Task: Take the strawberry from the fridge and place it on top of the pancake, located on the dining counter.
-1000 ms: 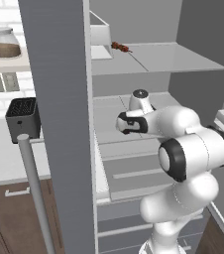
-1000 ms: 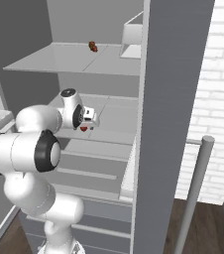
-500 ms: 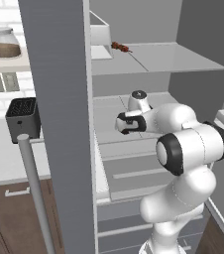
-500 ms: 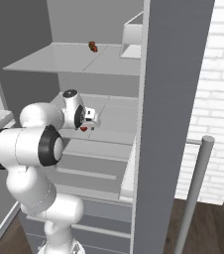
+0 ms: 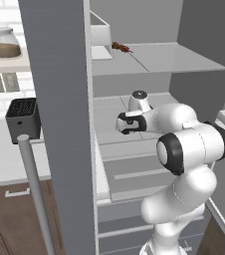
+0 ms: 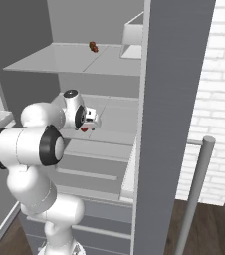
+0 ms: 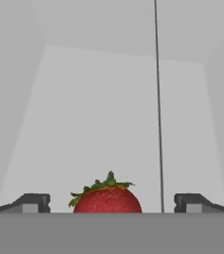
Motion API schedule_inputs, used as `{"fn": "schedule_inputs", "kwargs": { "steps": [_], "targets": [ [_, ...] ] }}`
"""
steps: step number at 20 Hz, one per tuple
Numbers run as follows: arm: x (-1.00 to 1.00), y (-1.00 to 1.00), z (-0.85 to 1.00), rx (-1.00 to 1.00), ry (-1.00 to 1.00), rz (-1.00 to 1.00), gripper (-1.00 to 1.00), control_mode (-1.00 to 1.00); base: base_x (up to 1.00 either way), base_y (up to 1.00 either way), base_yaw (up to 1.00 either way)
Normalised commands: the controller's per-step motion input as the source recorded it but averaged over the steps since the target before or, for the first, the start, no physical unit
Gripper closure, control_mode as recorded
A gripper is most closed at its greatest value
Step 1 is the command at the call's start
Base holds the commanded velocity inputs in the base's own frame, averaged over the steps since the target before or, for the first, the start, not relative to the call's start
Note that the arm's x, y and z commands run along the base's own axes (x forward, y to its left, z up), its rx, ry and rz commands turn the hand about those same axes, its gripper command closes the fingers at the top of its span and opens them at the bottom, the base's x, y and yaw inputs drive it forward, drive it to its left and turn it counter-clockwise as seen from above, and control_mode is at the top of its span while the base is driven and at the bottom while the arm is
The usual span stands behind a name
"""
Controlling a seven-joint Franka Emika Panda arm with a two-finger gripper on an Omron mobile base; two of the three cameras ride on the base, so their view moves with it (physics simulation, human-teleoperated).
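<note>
My gripper (image 7: 112, 207) stands spread wide, one dark fingertip (image 7: 32, 202) low at the left of the hand view and the other low at the right, with the strawberry (image 7: 107, 198) sitting between them at the bottom centre, green cap up, apart from both tips. In the right base view the berry shows as a red speck just below my hand, left of centre, on a pale middle shelf (image 6: 112, 122) of the fridge (image 6: 174, 94). Nothing is pinched yet.

So I judge the task is early: I have reached into the fridge and lined up on the berry, but the closing, the lift out, the trip to the dining counter and the setting down on the pancake are all left.

Further out, a reddish-brown food item (image 5: 121, 47) lies on the upper shelf near a pale box (image 5: 100, 36), in the upper middle of the left base view. The open fridge door (image 5: 59, 124) stands close on that view's left; I would have to clear it when backing out. Beyond it sit a dark toaster (image 5: 22, 117) and a jar (image 5: 7, 44).
</note>
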Motion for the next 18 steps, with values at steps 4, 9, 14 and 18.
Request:
{"fn": "schedule_inputs", "kwargs": {
  "steps": [4, 9, 14, 18],
  "targets": [
    [0.00, 0.00, -0.16, 0.00, 0.02, 0.00, 1.00, -1.00, 0.00, 0.00, 0.00],
    [-0.03, 0.00, -0.09, 0.00, 0.00, 0.00, 1.00, -1.00, 0.00, 0.00, 0.00],
    [-0.24, 0.00, -0.01, 0.00, 0.00, -0.03, 1.00, -1.00, 0.00, 0.00, 0.00],
    [-0.47, 0.00, 0.00, 0.00, 0.00, -0.12, 1.00, -1.00, 0.00, 0.00, 0.00]
  ]
}}
